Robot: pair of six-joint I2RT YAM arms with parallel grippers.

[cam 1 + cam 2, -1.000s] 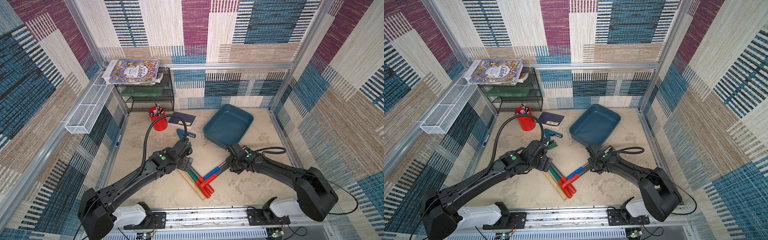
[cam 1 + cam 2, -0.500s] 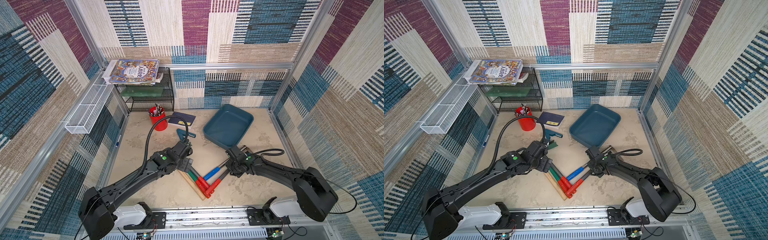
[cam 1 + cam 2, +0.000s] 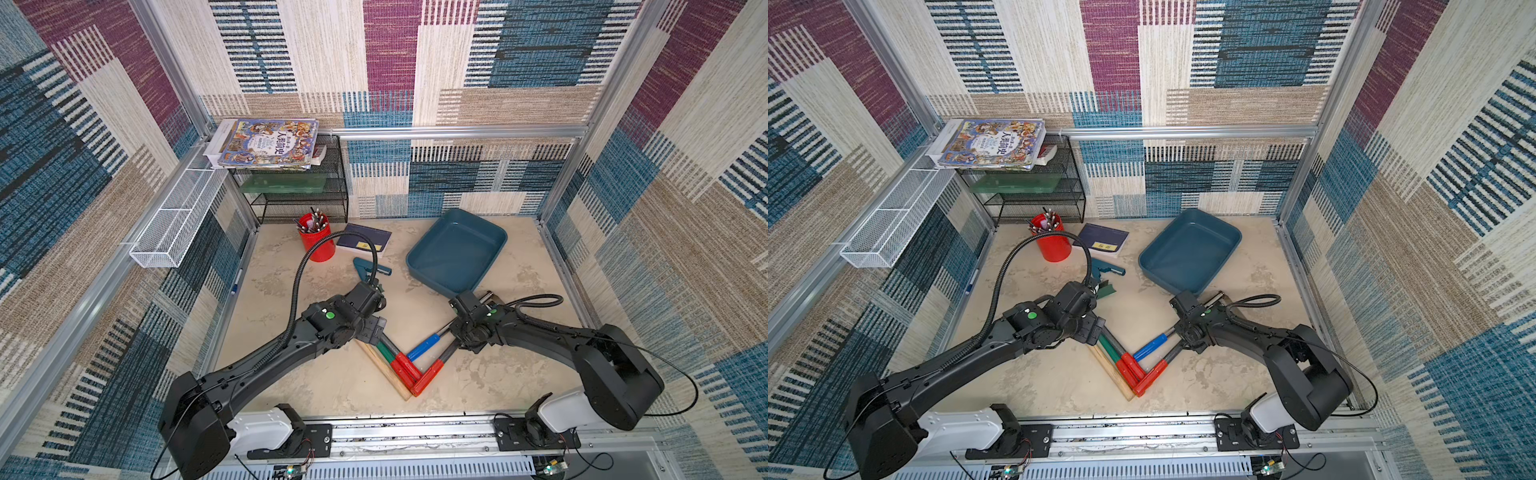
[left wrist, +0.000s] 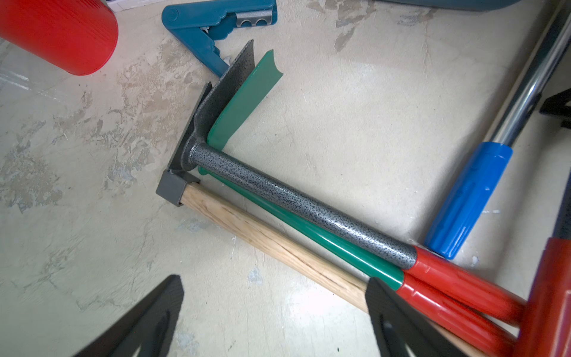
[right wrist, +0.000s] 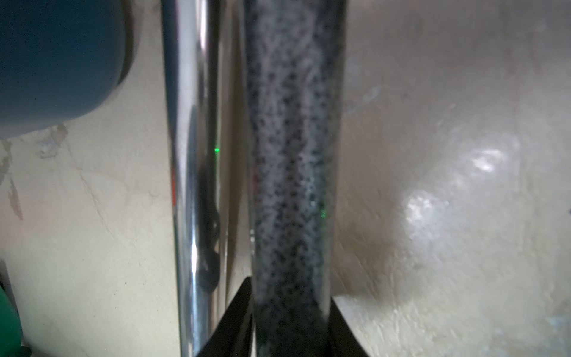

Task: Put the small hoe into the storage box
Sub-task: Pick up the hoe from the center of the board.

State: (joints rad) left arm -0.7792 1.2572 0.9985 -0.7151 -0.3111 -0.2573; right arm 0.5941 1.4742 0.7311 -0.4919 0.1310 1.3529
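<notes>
Just near of the storage box (image 3: 457, 253), the small hoe (image 3: 428, 377) is laid with red grip near-left and speckled shaft running far-right, where it is clamped between the jaws of the right gripper (image 5: 290, 309); the left gripper (image 4: 268, 315) is held open farther left.

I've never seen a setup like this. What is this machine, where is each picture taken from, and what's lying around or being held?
Two robot arms work over a table. Both top views look down on everything; each wrist view looks out past one arm's gripper. On the table are a teal storage box, a red pen cup, a notebook and garden tools. The left gripper hangs open above them. The right gripper pinches a speckled shaft with a red handle; its head is hidden.
</notes>
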